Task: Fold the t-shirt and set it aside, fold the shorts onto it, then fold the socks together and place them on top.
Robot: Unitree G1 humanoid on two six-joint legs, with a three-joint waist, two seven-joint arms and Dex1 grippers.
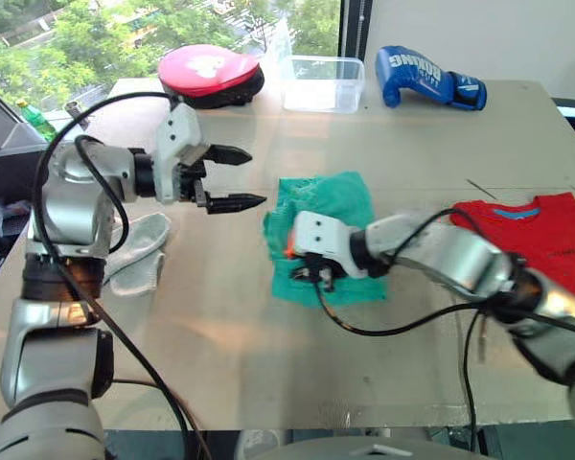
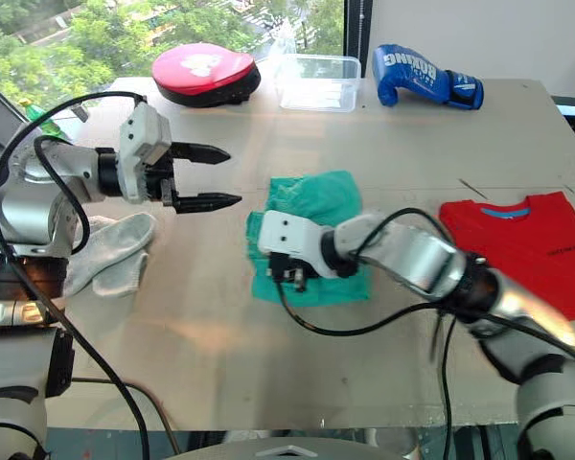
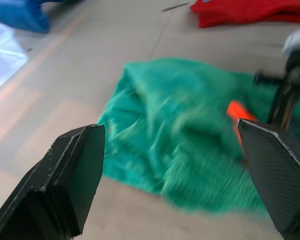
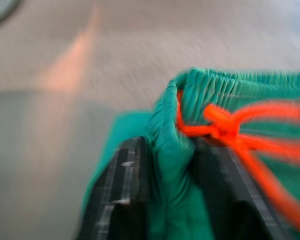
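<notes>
Two hands at work over the table (image 1: 220, 335), shorts step in progress by the look of it. Right hand (image 4: 172, 165) is pinched closed on the gathered waistband of the shorts (image 1: 331, 216), orange drawstring (image 4: 225, 125) just beside the fingers; in the head view that arm reaches in from the table's right side, forearm low and nearly flat over the cloth, hand at the shorts' near left corner. Left hand (image 1: 238, 178) hovers above bare table just left of the shorts, fingers spread wide, holding nothing, pointing toward the fabric; elbow bent, forearm level. Shorts lie mid-table, partly bunched. T-shirt (image 1: 541, 235) already folded flat near the right edge, well apart from the shorts. Socks (image 1: 139, 251) lie near the left edge, under the left arm, not yet touched for folding. To do this step well, my read: keep the pinch on the waistband firm, have the left hand take the opposite corner so the fold stays square, lift only enough to clear the table, and keep the drawstring from snagging. Risk: thin cloth slipping or dragging crooked. Far edge holds a red pad (image 1: 209, 72), clear plastic box (image 1: 323, 83) and blue boxing glove (image 1: 426, 77), clear of the work.
</notes>
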